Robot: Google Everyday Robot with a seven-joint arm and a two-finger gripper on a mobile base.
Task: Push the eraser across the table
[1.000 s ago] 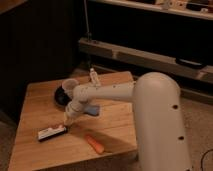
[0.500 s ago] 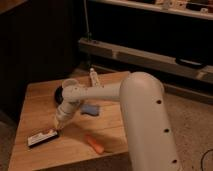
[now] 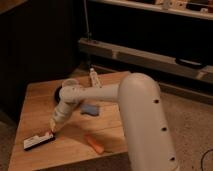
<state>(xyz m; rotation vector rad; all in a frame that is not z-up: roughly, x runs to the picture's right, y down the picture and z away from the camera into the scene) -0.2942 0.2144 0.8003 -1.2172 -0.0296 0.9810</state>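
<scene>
The eraser (image 3: 39, 141) lies flat near the bench's (image 3: 35, 102) near-left corner, its right end touching or just beside the tool (image 3: 52, 129). Whether the tool grips anything, I cannot tell. The eraser looks light, stiff and flat, so it should slide easily on the wood (though it may pivot); pushing squarely on its long edge seems safer than grasping.

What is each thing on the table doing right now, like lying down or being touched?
eraser: lying flat near the table's front left corner, pincer at its right end.
pincer: low over the table, tip at the eraser.
carrot: lying flat, untouched, near the front edge.
blue pad: lying flat, in full view.
table: standing level, holding everything.
</scene>
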